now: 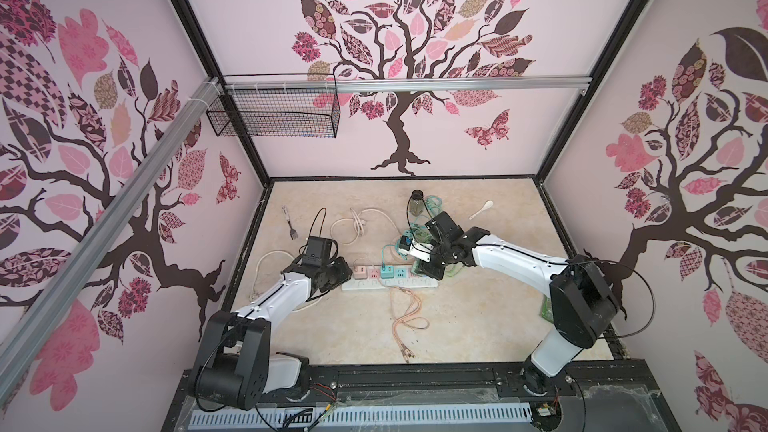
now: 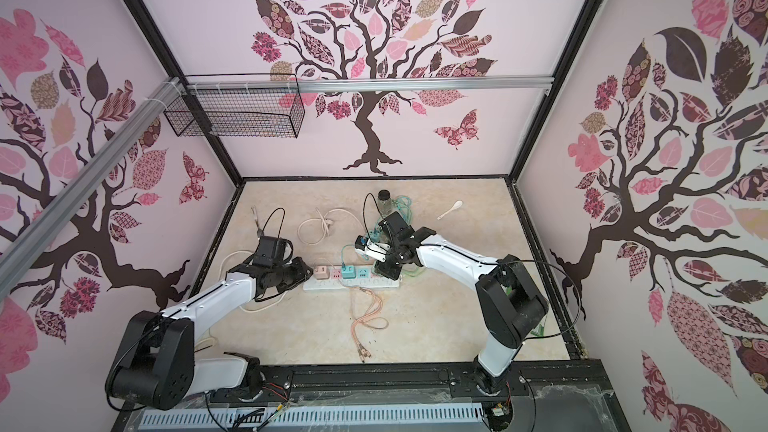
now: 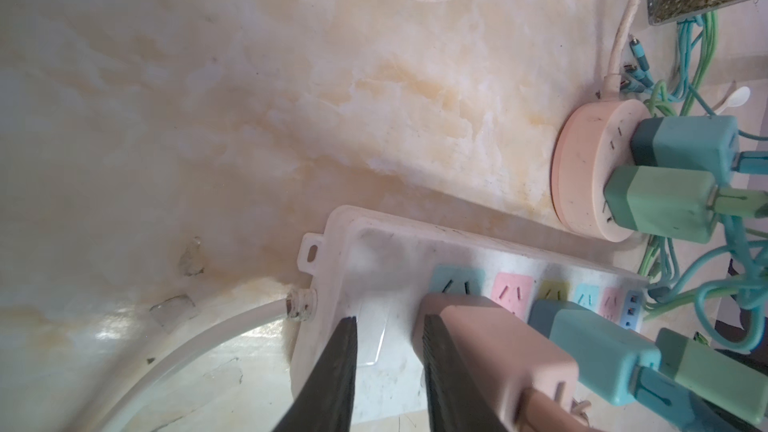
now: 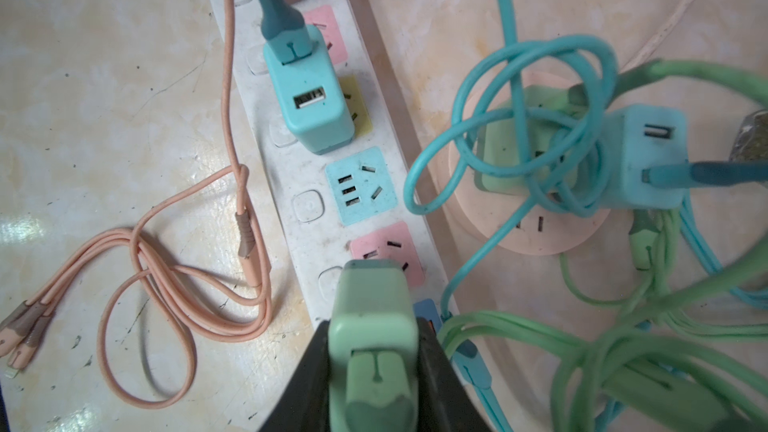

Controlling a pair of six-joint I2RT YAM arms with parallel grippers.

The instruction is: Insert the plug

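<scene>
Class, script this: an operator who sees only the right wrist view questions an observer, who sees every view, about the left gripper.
Operator: Here the right gripper holds the green plug. Where is the left gripper?
Observer: The left gripper is at the cable end of the power strip, beside the pink plug.
Operator: Is it holding anything?
Observer: No. Its jaws stand apart with only bare strip between them, and the pink plug sits outside them.

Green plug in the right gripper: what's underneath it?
The power strip, with a pink socket partly showing. The green plug covers its own prongs and the socket's rest, so seating is unseen.
</scene>
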